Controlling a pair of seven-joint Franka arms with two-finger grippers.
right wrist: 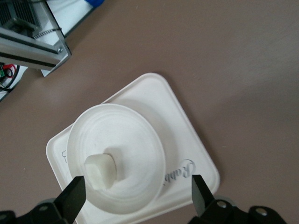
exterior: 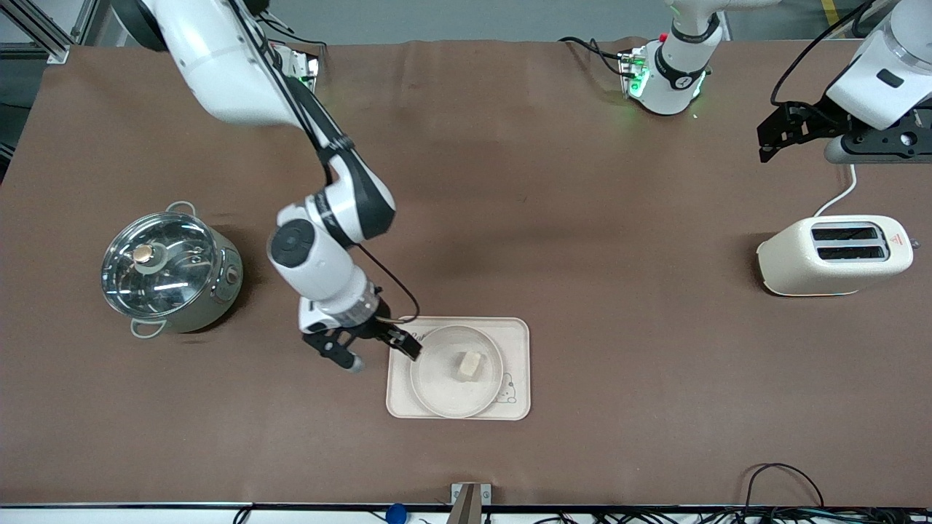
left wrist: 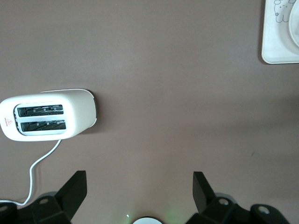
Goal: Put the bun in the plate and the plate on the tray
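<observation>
The bun (exterior: 470,365) lies in the round cream plate (exterior: 437,393), which sits on the "Rabbit" tray (exterior: 517,335) near the front middle of the table. My right gripper (exterior: 382,356) is open and empty, raised over the tray's edge toward the right arm's end of the table. In the right wrist view the bun (right wrist: 100,170), plate (right wrist: 131,135) and tray (right wrist: 154,93) show just past my right gripper (right wrist: 138,186), and the fingers touch none of them. My left gripper (exterior: 764,142) is open and empty, raised over bare table; it also shows in the left wrist view (left wrist: 140,186).
A cream toaster (exterior: 834,255) with its cable stands at the left arm's end, also in the left wrist view (left wrist: 46,116). A steel pot with a glass lid (exterior: 169,271) stands at the right arm's end. A tray corner (left wrist: 275,46) shows in the left wrist view.
</observation>
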